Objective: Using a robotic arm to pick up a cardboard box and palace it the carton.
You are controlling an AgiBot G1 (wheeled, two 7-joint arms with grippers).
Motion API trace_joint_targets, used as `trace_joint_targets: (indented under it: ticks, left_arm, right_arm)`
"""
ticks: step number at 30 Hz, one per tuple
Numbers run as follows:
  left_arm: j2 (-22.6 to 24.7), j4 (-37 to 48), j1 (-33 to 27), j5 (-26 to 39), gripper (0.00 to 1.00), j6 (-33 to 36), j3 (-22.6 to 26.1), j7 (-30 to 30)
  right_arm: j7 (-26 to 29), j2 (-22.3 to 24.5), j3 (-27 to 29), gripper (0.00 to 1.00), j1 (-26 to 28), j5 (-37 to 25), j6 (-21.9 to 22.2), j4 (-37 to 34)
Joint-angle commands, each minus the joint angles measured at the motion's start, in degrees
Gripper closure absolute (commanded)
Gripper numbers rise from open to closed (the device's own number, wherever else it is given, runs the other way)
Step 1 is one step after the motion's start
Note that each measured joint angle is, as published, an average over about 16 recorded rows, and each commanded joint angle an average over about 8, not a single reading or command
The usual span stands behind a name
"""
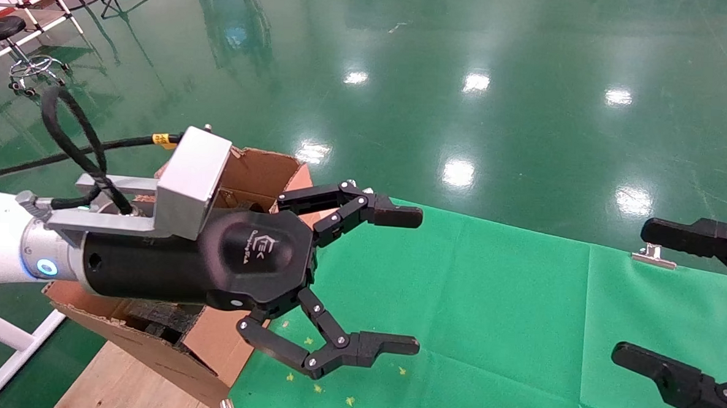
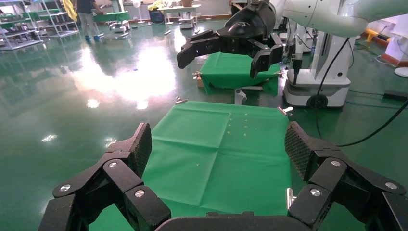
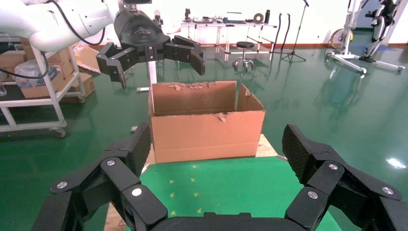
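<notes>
The robotic arm, my white left arm, ends in a black left gripper that is open and empty. It hangs above the near left part of the green cloth, just in front of the carton. The carton is large, brown and ragged-edged, with black foam inside; it also shows in the right wrist view. The small taped cardboard box is out of view in every frame. My right gripper is open and empty at the right edge. Nothing lies between the left gripper's pads or the right gripper's pads.
A green cloth with small yellow marks covers the table. A metal clip holds its far edge. The carton stands on a wooden board. A stool and stands are on the green floor far left.
</notes>
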Motion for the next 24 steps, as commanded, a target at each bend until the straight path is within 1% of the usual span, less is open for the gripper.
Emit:
trace_joint_targets:
  ticks: [1, 24]
  left_arm:
    - [0.0, 0.01, -0.01, 0.01, 0.0, 0.0, 0.0, 0.0]
    - [0.0, 0.02, -0.03, 0.05, 0.0, 0.0, 0.0, 0.0]
  right_arm:
    - [0.0, 0.0, 0.0, 0.0, 0.0, 0.0, 0.0, 0.0]
    - [0.0, 0.0, 0.0, 0.0, 0.0, 0.0, 0.0, 0.0]
